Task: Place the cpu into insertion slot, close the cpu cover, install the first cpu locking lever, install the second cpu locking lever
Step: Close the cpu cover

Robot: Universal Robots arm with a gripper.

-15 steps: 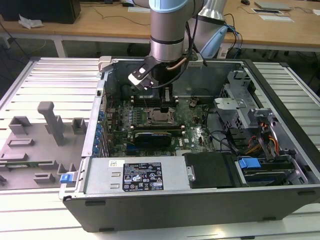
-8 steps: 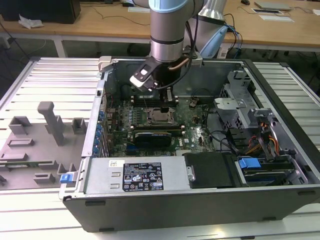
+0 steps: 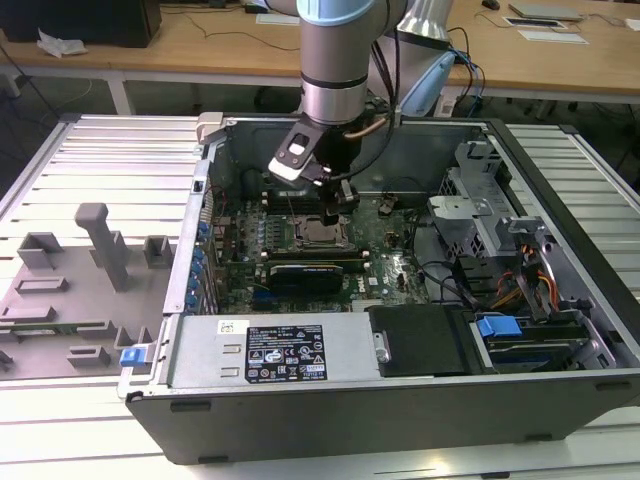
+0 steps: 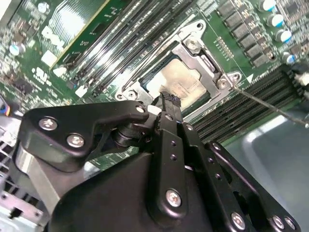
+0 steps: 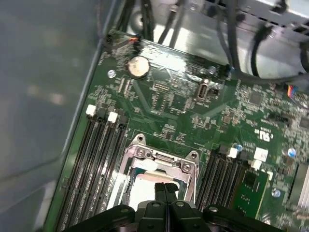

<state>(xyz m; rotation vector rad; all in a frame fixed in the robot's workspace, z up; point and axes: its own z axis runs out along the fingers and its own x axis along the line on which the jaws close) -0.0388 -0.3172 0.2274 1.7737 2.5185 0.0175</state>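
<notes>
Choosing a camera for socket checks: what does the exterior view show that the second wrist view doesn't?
Exterior view adds the computer case, the arm and a grey fixture tray at the exterior view's left. Second wrist view adds close detail: the cpu, silver-topped, framed by the cpu cover, a thin lever rod. Both share the gripper over the cpu.

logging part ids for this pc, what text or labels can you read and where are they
Black label on the metal shroud: print too small to read.
White sticker beside it: too small to read.
White markings on the motherboard: blurred, unreadable.
</notes>
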